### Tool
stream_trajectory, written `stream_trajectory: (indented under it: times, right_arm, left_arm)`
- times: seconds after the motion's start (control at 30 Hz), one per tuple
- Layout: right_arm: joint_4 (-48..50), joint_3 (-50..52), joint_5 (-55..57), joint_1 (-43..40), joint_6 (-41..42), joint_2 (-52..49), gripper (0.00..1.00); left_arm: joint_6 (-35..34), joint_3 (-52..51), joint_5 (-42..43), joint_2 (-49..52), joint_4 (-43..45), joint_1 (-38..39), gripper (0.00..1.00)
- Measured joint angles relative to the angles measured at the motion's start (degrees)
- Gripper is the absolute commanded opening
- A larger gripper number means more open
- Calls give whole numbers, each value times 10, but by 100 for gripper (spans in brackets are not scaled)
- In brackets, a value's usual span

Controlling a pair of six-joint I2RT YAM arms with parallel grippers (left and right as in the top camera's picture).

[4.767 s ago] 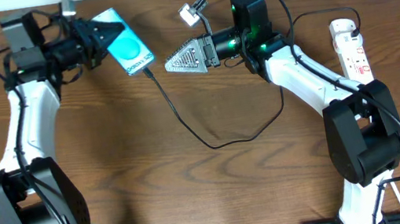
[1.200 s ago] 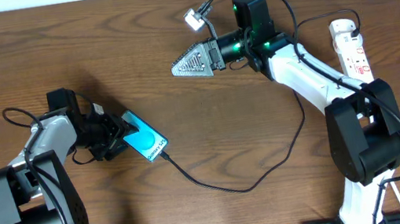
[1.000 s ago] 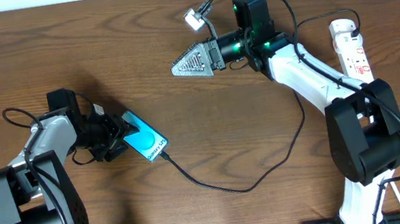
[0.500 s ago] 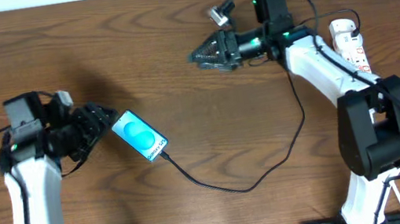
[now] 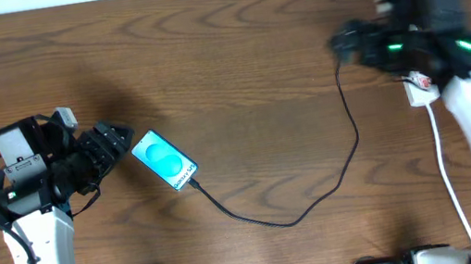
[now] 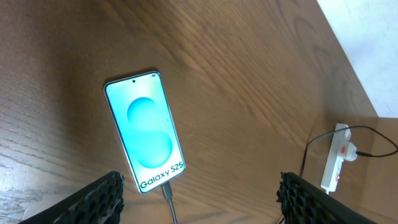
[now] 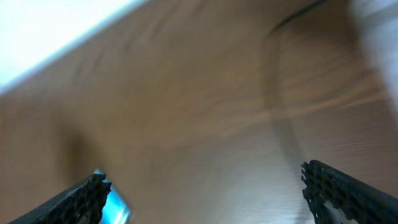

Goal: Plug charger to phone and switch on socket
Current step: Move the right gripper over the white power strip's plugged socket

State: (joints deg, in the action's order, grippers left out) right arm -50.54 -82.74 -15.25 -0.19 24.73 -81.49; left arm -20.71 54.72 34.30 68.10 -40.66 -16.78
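The phone point(image 5: 165, 159) lies flat on the table with its blue screen up, and the charger point(image 5: 287, 224) has its plug tip in the phone's lower end. In the left wrist view the phone point(image 6: 145, 138) reads "Galaxy S25", with the charger point(image 6: 168, 194) running off below it. My left gripper point(image 5: 123, 141) stands open just left of the phone, apart from it, holding nothing point(image 6: 199, 190). My right gripper point(image 5: 341, 41) is blurred at the far right, open and empty point(image 7: 205, 180). The right arm covers most of the socket point(image 5: 418, 92). The left wrist view shows most of the socket point(image 6: 336, 165).
The charger's black cable point(image 5: 350, 124) loops across the middle of the table and climbs toward the right arm. A white cord point(image 5: 449, 175) runs from the socket toward the front edge. The right wrist view is smeared, with a sliver of the phone point(image 7: 114, 206) low on the left.
My left gripper has opened, let go of the phone and drawn back to the left. The right arm has swung fast to the right, over the socket. The phone has come down onto the table.
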Motion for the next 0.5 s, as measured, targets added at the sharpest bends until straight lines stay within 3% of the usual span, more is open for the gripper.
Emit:
stream_trajectory:
  times: [0.13,0.27,0.5]
  right_arm:
    - [4,-1,86,-87,1,70,99]
    - [27,-1,93,-183,-7,72,99]
    - [66,-26,-184,-317,-60,-75,99]
  left_arm:
    - [0,0,0,10,2,0,80]
    - [0,0,0,13,8,0,81]
    - [0,0,-1,14,8,0,80]
